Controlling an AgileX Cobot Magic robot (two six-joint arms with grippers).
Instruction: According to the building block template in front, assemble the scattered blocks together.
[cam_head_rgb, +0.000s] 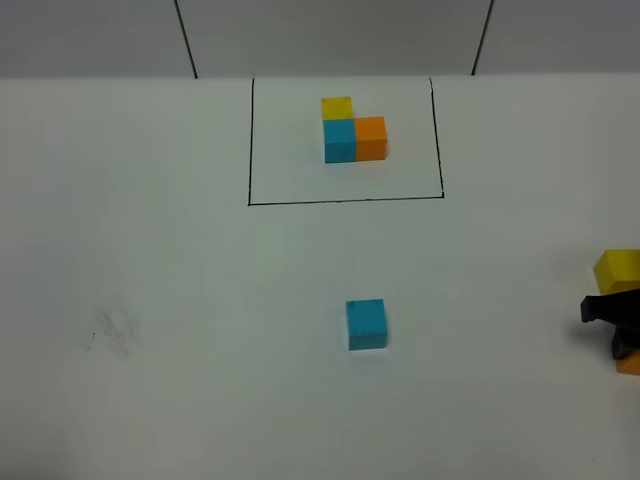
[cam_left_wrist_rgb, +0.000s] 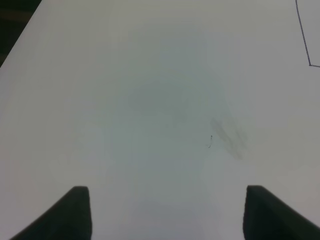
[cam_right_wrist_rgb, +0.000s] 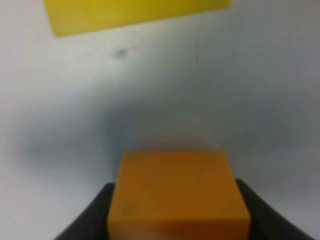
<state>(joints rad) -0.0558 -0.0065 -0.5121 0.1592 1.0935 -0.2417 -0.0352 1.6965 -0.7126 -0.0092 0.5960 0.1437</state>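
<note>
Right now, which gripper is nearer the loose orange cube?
Right. The right gripper has the orange cube between its jaws, against its sides. The left gripper hangs open over the table by a smudge, far across from the cube.

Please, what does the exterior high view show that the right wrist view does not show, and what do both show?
Only exterior high: the building block template inside its black outline, and a cyan cube alone on the white table. Only right wrist: the top face of the orange cube, with the right gripper closed against both its sides. Both: the yellow cube, the orange cube (a sliver at the edge in exterior high), the right gripper, the table.
</note>
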